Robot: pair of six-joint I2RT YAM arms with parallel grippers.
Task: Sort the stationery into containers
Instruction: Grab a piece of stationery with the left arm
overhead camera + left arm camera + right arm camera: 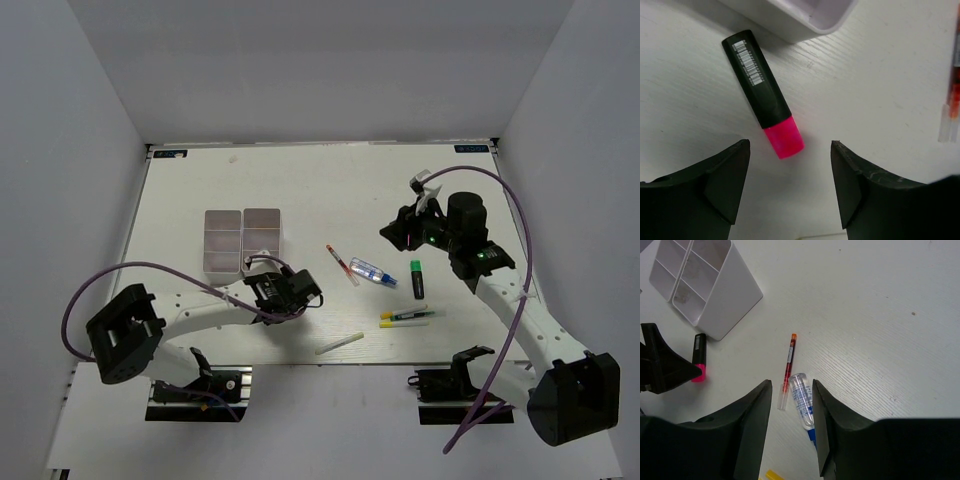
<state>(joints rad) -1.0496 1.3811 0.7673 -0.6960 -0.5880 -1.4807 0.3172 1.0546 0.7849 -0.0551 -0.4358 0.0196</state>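
Note:
A black highlighter with a pink tip (762, 92) lies on the table beside a corner of the containers (805, 17). My left gripper (790, 150) hovers open just short of its pink tip, holding nothing. The white containers (242, 240) stand left of centre. My right gripper (791, 387) is open and empty, high above the red pen (788, 367) and the clear-blue tube (802, 400). From above, the red pen (340, 265), the tube (372, 272), a green-tipped highlighter (417, 278), two yellow-capped markers (410, 318) and a white stick (340, 343) lie between the arms.
The left gripper (300, 290) sits low by the containers' near right corner; the right gripper (405, 230) hangs raised to the right of the pen. Grey walls enclose the table on three sides. Purple cables loop from both arms.

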